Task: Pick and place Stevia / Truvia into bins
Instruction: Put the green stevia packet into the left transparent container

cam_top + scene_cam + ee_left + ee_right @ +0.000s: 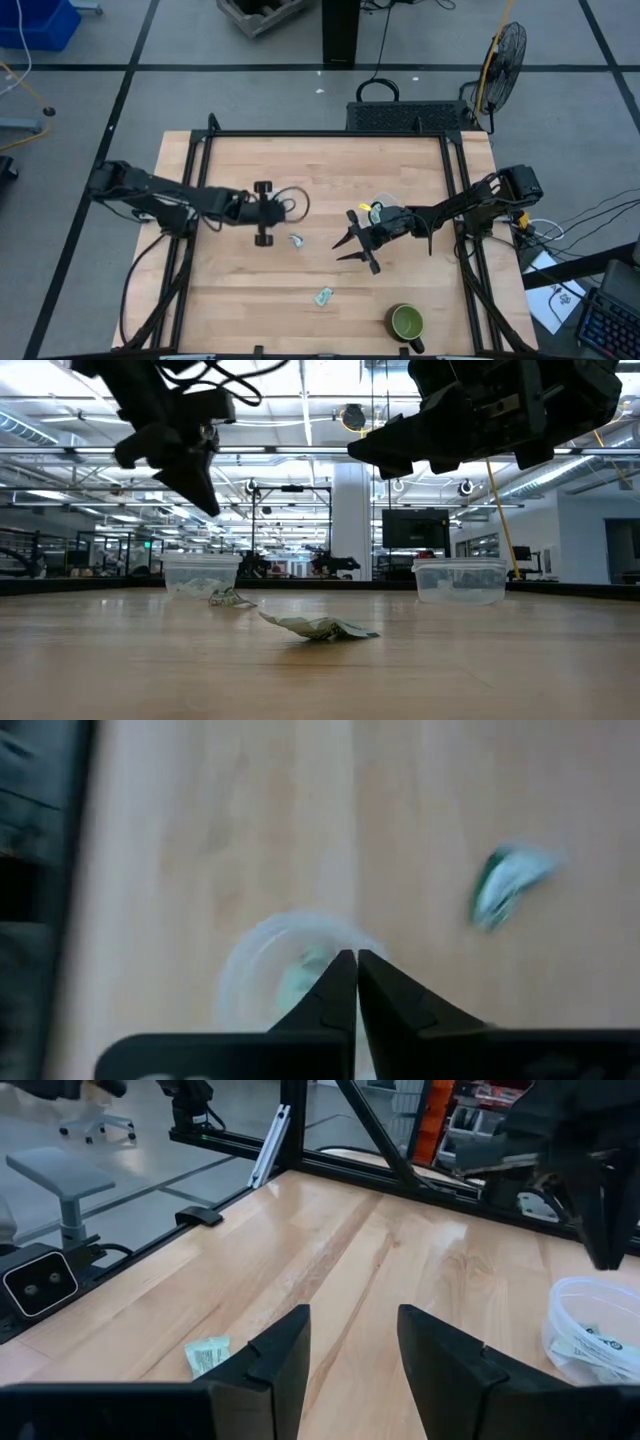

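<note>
Two clear cups serve as bins. The left cup [292, 203] [250, 982] holds packets; my left gripper [283, 208] [350, 958] hangs just above it, shut, with nothing between its fingers. The right cup [386, 211] [460, 581] stands beside my right arm. My right gripper [346, 250] [350, 1325] hovers open over the table's middle, nearly level, and touches nothing. One green-and-white packet [297, 240] [508, 883] lies curled near the left cup. Another packet [322, 296] [320, 627] lies crumpled toward the near edge.
A green mug [406, 322] stands at the near right of the table. A black frame [330, 133] runs along the table's far and side edges. Bare wood lies between the two cups and across the near left.
</note>
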